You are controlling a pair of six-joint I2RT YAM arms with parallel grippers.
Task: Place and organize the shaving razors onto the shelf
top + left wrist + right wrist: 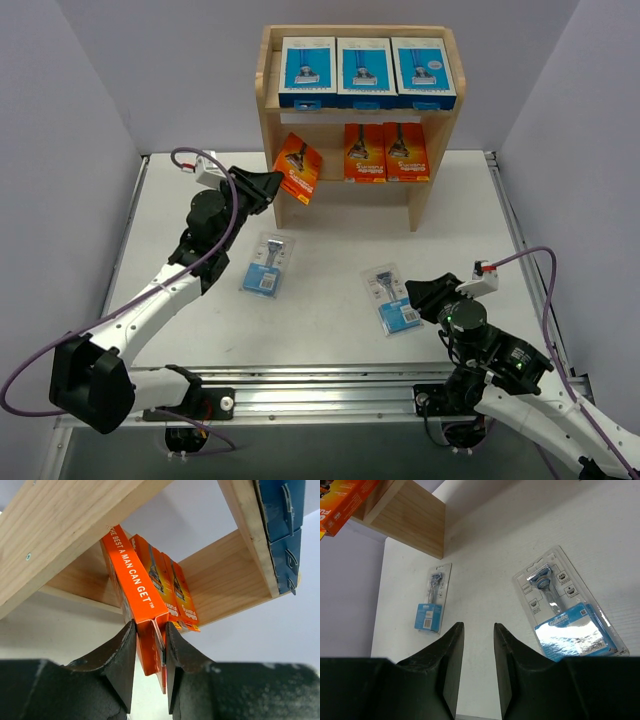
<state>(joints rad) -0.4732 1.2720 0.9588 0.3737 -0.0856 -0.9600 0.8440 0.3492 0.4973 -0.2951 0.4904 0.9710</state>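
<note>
We look down on a white worktop [330, 335] boxed in by plain pale grey-lilac walls [80, 120] on the left, back and right, with a silver rail [330, 392] along its near edge. The surface is matte and lightly scuffed.

The shelf [268, 110], bare light wood, stands at the back middle of the worktop. Three blue-and-white boxes [366, 70] fill its top tier side by side. Two orange boxes [385, 152] stand upright, touching each other, in the right half of the tier below.

The left arm [150, 300], with a purple cable [233, 215] looped along it, reaches to the left front of the shelf. Its jaws are clamped on the lower edge of a third, tilted orange box [135, 600], which sits at the mouth of the middle tier, left of the other two.

Two blister packs lie flat on the worktop, well apart: the left blister pack [268, 264] near the middle, and the right blister pack [392, 298] just beside the right arm [500, 360]. The right jaws stand narrowly parted above bare worktop, with nothing between them.
</note>
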